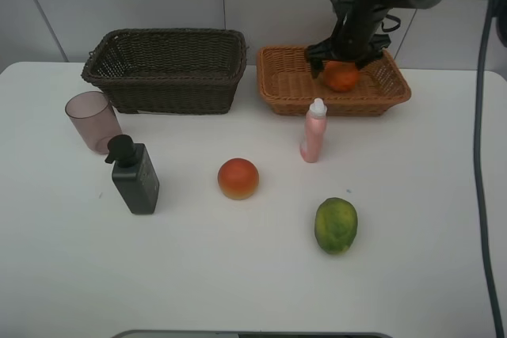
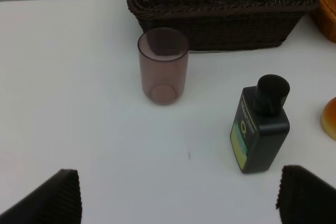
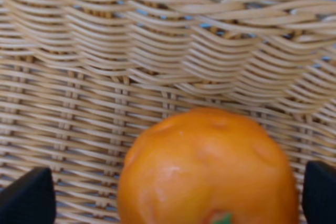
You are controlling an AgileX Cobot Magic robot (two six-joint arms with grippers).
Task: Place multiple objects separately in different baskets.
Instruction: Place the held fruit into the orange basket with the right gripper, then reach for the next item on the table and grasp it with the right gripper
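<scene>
My right gripper is open over the light orange-tan basket, its fingers standing on either side of the orange. In the right wrist view the orange lies on the basket's weave. My left gripper is open and empty above the table, short of the mauve cup and the dark grey pump bottle. The dark brown basket is empty. On the table stand the cup, the pump bottle, the red-yellow fruit, the pink bottle and the green fruit.
The white table ends at a white wall behind the baskets. The right arm's black cable hangs down at the right side. The left arm is out of the exterior view.
</scene>
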